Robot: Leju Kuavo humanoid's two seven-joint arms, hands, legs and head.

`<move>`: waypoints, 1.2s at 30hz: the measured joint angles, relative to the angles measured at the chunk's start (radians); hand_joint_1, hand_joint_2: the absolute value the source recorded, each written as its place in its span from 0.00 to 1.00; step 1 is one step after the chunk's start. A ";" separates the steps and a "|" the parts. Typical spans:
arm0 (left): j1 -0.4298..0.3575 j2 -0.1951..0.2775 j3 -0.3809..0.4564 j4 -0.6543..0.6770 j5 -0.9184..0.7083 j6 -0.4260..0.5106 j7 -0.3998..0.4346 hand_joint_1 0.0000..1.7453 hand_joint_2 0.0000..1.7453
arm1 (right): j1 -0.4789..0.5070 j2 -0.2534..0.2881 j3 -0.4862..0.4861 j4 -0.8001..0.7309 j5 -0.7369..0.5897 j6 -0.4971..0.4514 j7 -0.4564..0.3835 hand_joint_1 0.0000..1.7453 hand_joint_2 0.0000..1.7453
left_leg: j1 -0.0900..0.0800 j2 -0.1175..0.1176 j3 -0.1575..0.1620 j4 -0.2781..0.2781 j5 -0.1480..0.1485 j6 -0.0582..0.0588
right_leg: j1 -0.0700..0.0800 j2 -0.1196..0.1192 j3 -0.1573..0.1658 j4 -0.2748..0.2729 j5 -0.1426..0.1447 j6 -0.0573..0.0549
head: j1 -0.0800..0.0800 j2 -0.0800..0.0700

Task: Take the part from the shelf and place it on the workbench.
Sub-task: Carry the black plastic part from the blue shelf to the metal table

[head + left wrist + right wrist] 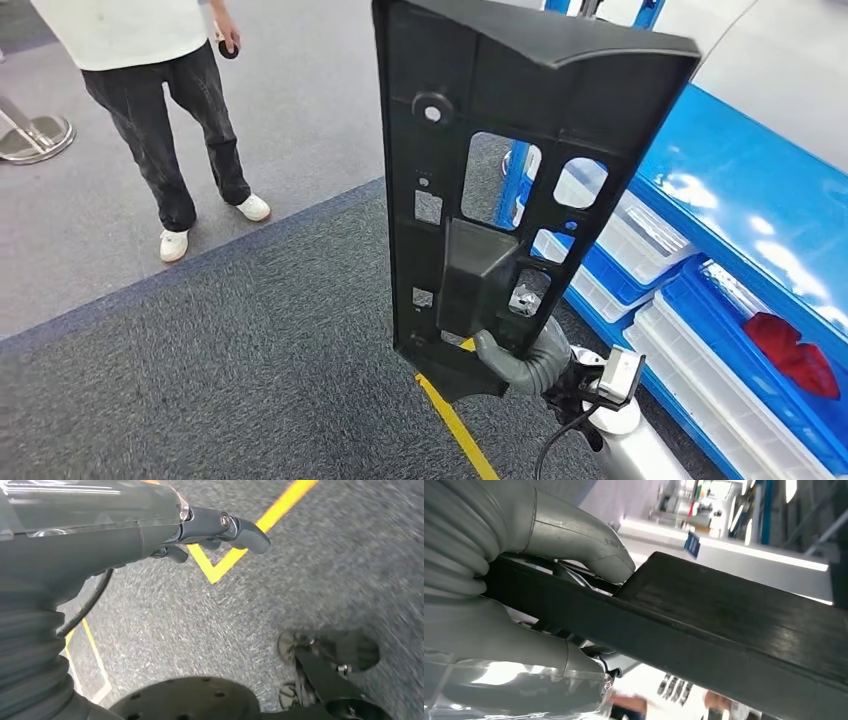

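The part is a long black plastic panel with several cut-outs and a boxy bulge in the middle. It stands upright in front of me in the head view. My right hand grips its lower end, thumb wrapped around the edge. Close up, the part runs as a dark bar between the thumb and the fingers of my right hand. My left hand hangs over the carpet with its fingers open, holding nothing.
A blue shelf stands at the right, with white bins and a red item on its lower levels. A person in dark trousers stands at the upper left. Yellow floor tape runs below the part.
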 joint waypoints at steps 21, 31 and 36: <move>0.012 0.001 0.000 -0.001 -0.002 -0.005 -0.002 0.00 1.00 | 0.023 0.005 -0.006 -0.004 0.020 -0.003 -0.002 1.00 1.00 | -0.005 -0.020 0.074 -0.108 0.041 0.054 | 0.003 -0.004 -0.106 0.222 -0.072 0.033 | 0.000 0.000; 0.002 0.000 0.000 -0.002 -0.004 -0.007 -0.004 0.00 1.00 | 0.037 0.005 -0.015 -0.036 0.022 -0.001 -0.004 1.00 1.00 | -0.005 0.003 -0.004 0.026 -0.028 0.005 | -0.004 -0.001 -0.012 0.005 0.002 -0.001 | 0.000 0.000; -0.001 0.006 0.000 -0.002 -0.005 -0.005 -0.002 0.00 1.00 | 0.051 0.005 -0.016 -0.049 0.024 0.000 -0.002 1.00 1.00 | 0.002 0.047 -0.011 0.099 -0.036 -0.008 | 0.001 -0.078 -0.009 0.009 -0.005 0.000 | 0.000 0.000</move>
